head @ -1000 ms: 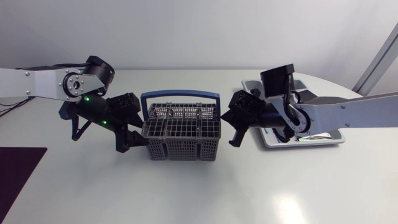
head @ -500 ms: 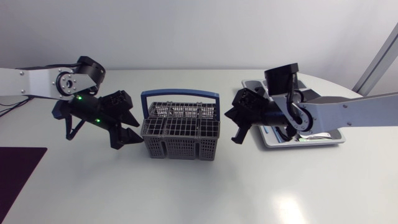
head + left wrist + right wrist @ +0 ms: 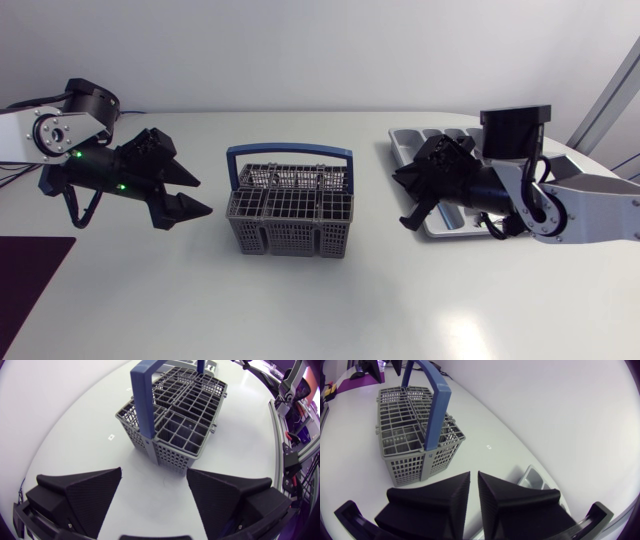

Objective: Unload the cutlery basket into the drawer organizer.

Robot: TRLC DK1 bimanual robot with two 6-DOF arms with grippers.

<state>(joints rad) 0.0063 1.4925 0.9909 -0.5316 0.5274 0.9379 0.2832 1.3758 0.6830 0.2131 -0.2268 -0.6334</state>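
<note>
The grey cutlery basket point(image 3: 290, 215) with a blue handle point(image 3: 289, 153) stands at the table's middle, and I see no cutlery in its compartments. My left gripper point(image 3: 205, 196) hangs a short way to its left, pointing at it, open and empty. In the left wrist view the basket point(image 3: 175, 415) lies ahead of the wide-spread fingers point(image 3: 82, 497). My right gripper point(image 3: 402, 190) hovers to the basket's right, over the near end of the grey drawer organizer point(image 3: 412, 140). Its fingers point(image 3: 442, 497) stand almost together with nothing between them. The right arm hides most of the organizer.
A dark purple mat point(image 3: 25, 275) lies at the table's front left corner. In the right wrist view one corner of the organizer point(image 3: 534, 479) shows beside the gripper. Bare white tabletop point(image 3: 320, 310) stretches in front of the basket.
Both arms have drawn back from the basket. The left gripper went left and spread wider. The right gripper went right, to over the organizer's end.
</note>
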